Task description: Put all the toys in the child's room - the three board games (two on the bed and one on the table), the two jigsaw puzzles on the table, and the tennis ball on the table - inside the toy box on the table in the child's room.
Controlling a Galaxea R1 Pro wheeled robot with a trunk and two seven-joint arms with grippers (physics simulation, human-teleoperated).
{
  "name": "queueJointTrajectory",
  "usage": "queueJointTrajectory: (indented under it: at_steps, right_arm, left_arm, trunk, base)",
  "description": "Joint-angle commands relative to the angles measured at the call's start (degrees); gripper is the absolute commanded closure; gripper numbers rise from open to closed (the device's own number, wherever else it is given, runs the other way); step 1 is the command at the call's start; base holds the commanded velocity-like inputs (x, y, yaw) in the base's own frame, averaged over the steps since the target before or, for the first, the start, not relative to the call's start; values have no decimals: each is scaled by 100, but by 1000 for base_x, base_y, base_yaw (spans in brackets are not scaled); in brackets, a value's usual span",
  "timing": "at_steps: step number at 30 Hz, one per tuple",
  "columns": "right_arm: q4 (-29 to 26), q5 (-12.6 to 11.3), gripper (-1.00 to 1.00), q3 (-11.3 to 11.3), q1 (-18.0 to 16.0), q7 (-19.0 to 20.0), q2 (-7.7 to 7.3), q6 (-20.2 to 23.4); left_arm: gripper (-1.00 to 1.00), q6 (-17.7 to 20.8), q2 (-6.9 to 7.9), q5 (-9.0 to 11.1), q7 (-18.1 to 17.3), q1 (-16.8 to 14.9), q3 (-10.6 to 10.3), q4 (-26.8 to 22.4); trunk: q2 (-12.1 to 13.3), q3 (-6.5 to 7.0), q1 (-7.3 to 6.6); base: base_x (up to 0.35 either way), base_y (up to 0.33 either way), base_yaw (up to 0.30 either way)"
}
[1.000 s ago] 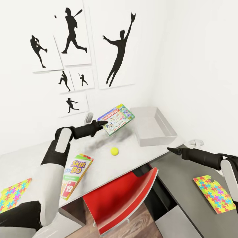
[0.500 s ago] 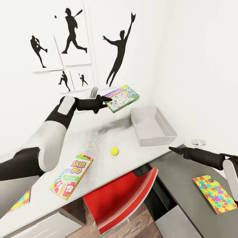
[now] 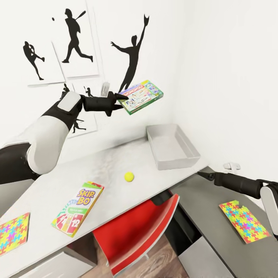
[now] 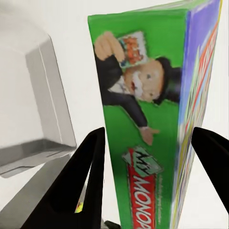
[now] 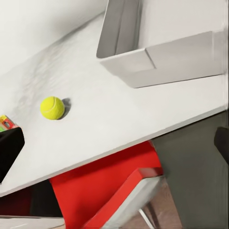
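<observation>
My left gripper (image 3: 120, 101) is shut on the green-edged board game (image 3: 141, 96), holding it in the air in front of the wall, above and to the left of the toy box (image 3: 154, 151). The left wrist view shows that game (image 4: 152, 119) between the two fingers (image 4: 90, 181), with the grey toy box (image 4: 43, 105) below. On the table (image 3: 108, 162) lie the tennis ball (image 3: 129, 176), the SKIP-BO game (image 3: 77, 208) and a jigsaw puzzle (image 3: 13, 233). A second puzzle (image 3: 242, 221) lies on the lower dark wing. My right gripper (image 3: 200, 174) hovers open near the table's corner; ahead of it are the ball (image 5: 52, 108) and the box (image 5: 162, 52).
A red chair (image 3: 143, 227) is tucked under the table's front edge, between my arms. Black athlete prints (image 3: 129, 61) hang on the white wall behind the table. The toy box stands in the corner against the right wall.
My left arm has lifted the green-edged game from just above the table to well above it, nearer the wall. The head view has shifted slightly. The right arm has stayed put.
</observation>
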Motion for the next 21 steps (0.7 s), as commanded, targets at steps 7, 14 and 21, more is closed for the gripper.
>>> queueJointTrajectory:
  at_steps: [7,14,21]
  right_arm:
    - [-1,27,-100,-9,-1,49,-2,28]
    - [-1,38,-100,-12,-6,51,-8,28]
    - [-1,52,-100,26,-1,52,-9,28]
  left_arm:
    - [100,73,107,-22,-267,234,-457,43]
    - [100,73,305,-27,-451,507,-761,28]
    - [100,73,508,-29,-530,592,-957,21]
  trunk:
    - [-11,-11,3]
    - [-11,-11,3]
    - [-11,-11,3]
  base:
    - [0,0,-246]
    - [0,0,-262]
    - [0,0,-274]
